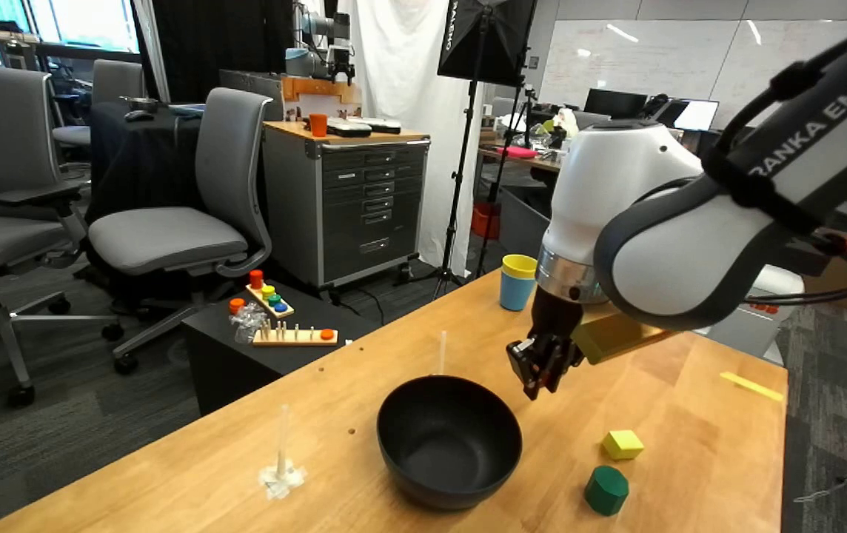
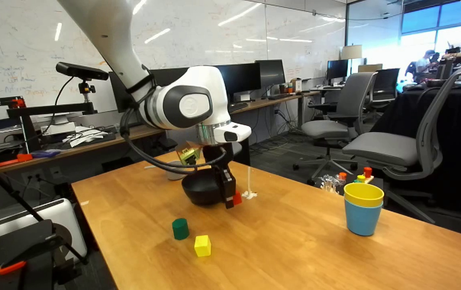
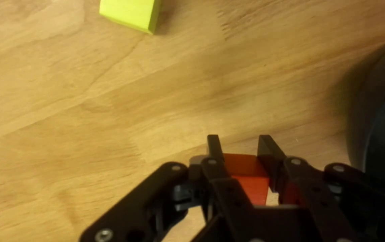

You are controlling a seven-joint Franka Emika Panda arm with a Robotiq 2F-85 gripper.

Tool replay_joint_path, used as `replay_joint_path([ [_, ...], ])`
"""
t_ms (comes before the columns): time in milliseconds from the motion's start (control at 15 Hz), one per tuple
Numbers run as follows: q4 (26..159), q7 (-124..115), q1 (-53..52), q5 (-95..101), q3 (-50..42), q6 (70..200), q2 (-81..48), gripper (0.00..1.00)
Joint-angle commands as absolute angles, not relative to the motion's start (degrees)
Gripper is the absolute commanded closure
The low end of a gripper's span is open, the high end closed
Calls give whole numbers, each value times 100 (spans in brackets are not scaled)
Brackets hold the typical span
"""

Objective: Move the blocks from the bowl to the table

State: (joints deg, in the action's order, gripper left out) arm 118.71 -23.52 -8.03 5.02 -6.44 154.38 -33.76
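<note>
Jaws gripping 1 red blk (image 3: 252,185); 1 grn blk (image 1: 606,490), 1 yel blk (image 1: 623,445), 1 bowl (image 1: 450,444) on tbl (image 1: 712,437).

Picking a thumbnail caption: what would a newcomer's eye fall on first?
Likely the red block, held between the fingers beside the black bowl. Next, the yellow block and green block, close but apart on the wooden table, then the stacked yellow-and-blue cups near its edge.
</note>
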Motion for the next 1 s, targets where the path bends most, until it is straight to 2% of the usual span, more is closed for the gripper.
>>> replay_joint_path([
  [0,11857,-2463,-1127,723,-1035,16085,-3716,92],
  [533,11875,-2400,-1352,531,-1215,16282,-4002,90],
  [600,11876,-2390,-1356,520,-1201,16257,-3982,71],
  [667,11880,-2385,-1370,519,-1197,16253,-3963,42],
  [733,11891,-2384,-1386,516,-1194,16244,-3921,42],
  [933,11963,-2357,-1432,510,-1169,16209,-3744,19],
])
